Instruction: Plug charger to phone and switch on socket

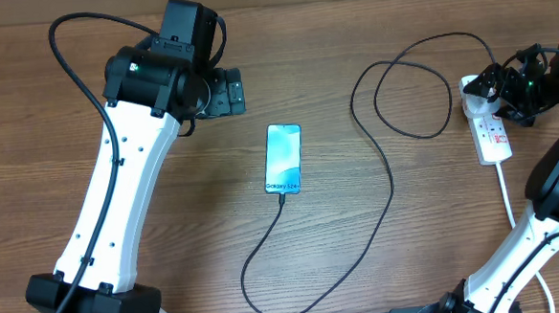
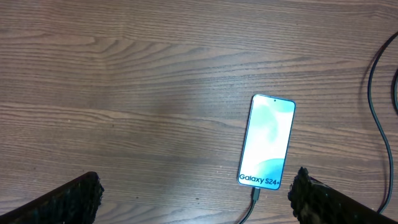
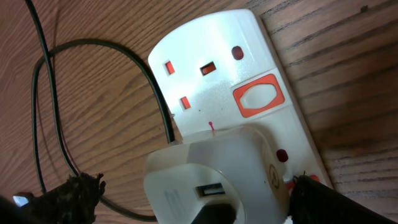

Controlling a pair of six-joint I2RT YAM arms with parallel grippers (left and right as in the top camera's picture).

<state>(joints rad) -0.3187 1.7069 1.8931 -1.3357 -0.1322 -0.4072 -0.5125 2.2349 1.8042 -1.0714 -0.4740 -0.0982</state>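
Observation:
The phone (image 1: 283,158) lies flat mid-table, cyan screen lit, and also shows in the left wrist view (image 2: 267,142). The black charger cable (image 1: 392,184) is plugged into its near end (image 2: 255,194) and loops right to a white adapter (image 3: 211,174) seated in the white power strip (image 1: 492,138). My left gripper (image 1: 226,92) is open and empty, up and left of the phone (image 2: 196,200). My right gripper (image 1: 508,87) hovers over the strip's far end. It is open, with a finger on either side of the adapter (image 3: 196,202). An orange-red switch (image 3: 258,96) sits beside the free socket.
The strip's thick white cord (image 1: 507,197) runs toward the front right by the right arm's base. Cable loops (image 1: 412,87) lie between the phone and the strip, and also show in the right wrist view (image 3: 43,106). Bare wood surrounds the phone.

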